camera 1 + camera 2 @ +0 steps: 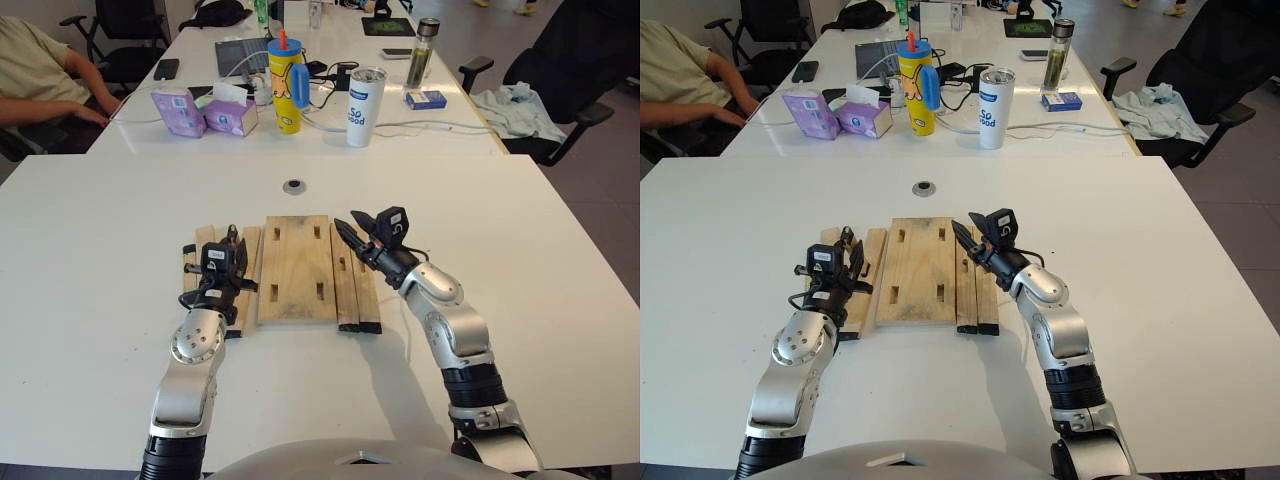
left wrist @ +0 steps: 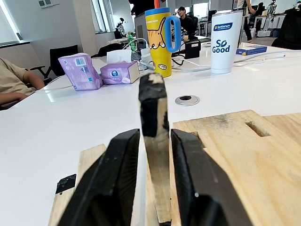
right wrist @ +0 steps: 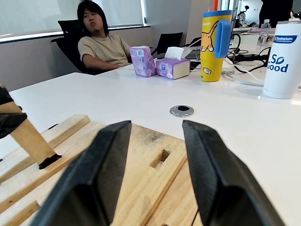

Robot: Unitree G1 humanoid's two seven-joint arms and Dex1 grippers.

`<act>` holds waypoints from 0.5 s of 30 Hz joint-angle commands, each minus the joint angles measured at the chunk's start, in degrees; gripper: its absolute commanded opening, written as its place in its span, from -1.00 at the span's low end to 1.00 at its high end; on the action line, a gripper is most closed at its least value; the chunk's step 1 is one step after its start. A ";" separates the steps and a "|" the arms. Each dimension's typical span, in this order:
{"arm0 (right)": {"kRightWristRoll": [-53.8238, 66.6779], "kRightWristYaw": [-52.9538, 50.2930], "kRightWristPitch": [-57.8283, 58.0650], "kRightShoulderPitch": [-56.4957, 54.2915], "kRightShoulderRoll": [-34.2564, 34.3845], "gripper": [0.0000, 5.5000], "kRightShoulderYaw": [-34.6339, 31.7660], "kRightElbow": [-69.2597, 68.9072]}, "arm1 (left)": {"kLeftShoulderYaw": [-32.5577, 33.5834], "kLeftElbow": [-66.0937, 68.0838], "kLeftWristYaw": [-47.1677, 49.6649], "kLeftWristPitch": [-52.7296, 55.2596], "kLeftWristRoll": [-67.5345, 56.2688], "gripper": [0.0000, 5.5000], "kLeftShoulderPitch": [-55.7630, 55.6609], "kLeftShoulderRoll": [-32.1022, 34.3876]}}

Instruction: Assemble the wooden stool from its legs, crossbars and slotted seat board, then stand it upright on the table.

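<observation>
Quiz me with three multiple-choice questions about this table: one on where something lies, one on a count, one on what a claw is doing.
1. Where does the seat board lie?
A) between two groups of wooden sticks
B) beside the yellow cup
C) at the table's right edge

2. How many slots are cut in it?
A) two
B) four
C) six

3. What is the left gripper doing?
A) open and empty
B) shut on a cup
C) shut on a raised stick

Answers:
1 A: sticks lie flat along both of its long sides.
2 B: the head views show two pairs of slots.
3 C: the left wrist view shows it clamped on a stick that tilts up off the table.
</observation>
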 commanded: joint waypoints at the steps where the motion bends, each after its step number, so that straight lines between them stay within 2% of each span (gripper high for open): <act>1: -0.09 -0.08 0.40 -0.61 -0.14 -0.27 -0.07 -0.19 | 0.14 0.98 0.32 -0.43 0.55 -0.80 -0.24 -0.35; 2: -0.16 -0.45 0.39 -0.63 -0.05 -0.27 -0.29 -0.02 | 0.25 1.14 0.35 -0.52 0.54 -0.85 -0.39 -0.40; 9: -3.18 -5.83 0.59 -2.31 0.04 -0.27 -2.12 2.88 | 3.55 1.14 -0.16 -1.01 -1.94 -0.85 -5.69 -0.50; 15: 7.13 3.03 1.44 -4.61 -2.51 0.07 -9.07 4.51 | 12.09 -1.76 -5.48 6.29 -16.74 -0.85 -19.07 1.21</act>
